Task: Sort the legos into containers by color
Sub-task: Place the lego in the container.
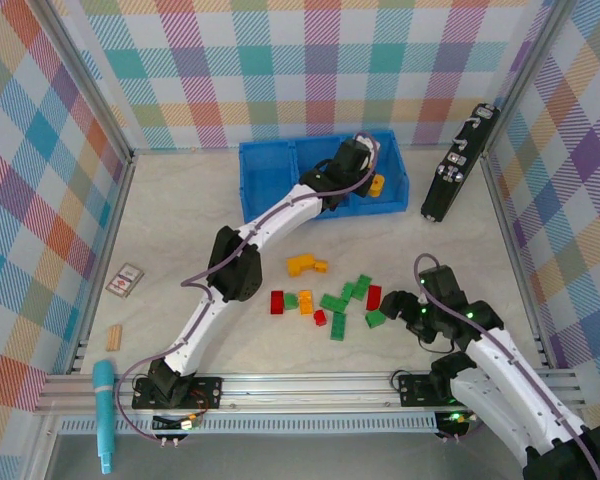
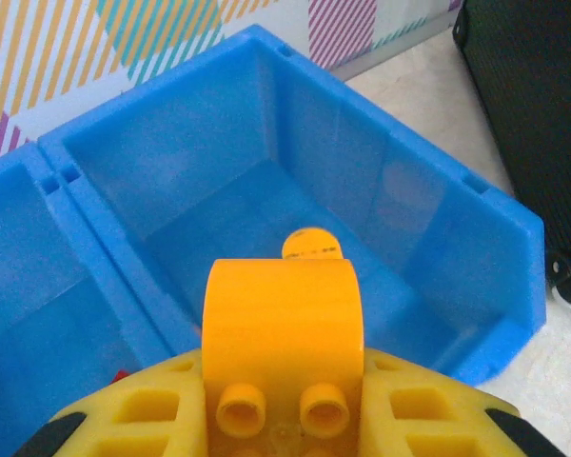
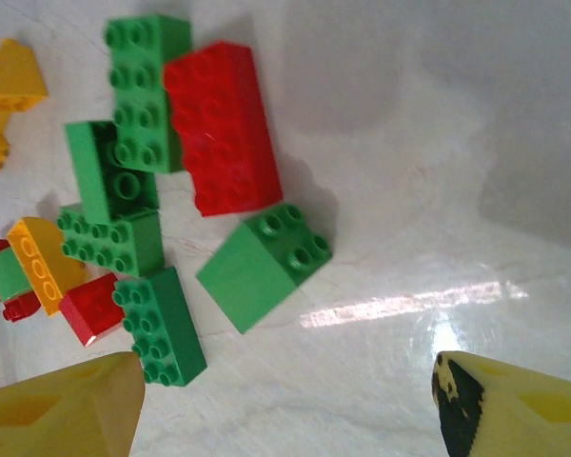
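My left gripper (image 1: 373, 183) hangs over the right compartment of the blue tray (image 1: 265, 160), shut on a yellow-orange lego (image 2: 284, 319) with a rounded top. Below it, another yellow-orange piece (image 2: 309, 246) lies on that compartment's floor (image 2: 219, 228). Loose legos lie mid-table: a yellow cluster (image 1: 305, 265), red bricks (image 1: 277, 302) and green bricks (image 1: 333, 303). My right gripper (image 1: 395, 305) stands open just right of the pile, low over the table. A green square brick (image 3: 264, 264) lies ahead of its fingers (image 3: 67, 409), beside a long red brick (image 3: 221, 127) and a green brick (image 3: 160, 324).
A long black device (image 1: 457, 165) leans by the right wall next to the tray. At the left lie a small card (image 1: 126, 280) and a tan wooden block (image 1: 113, 337). A teal tool (image 1: 104, 410) rests on the front rail.
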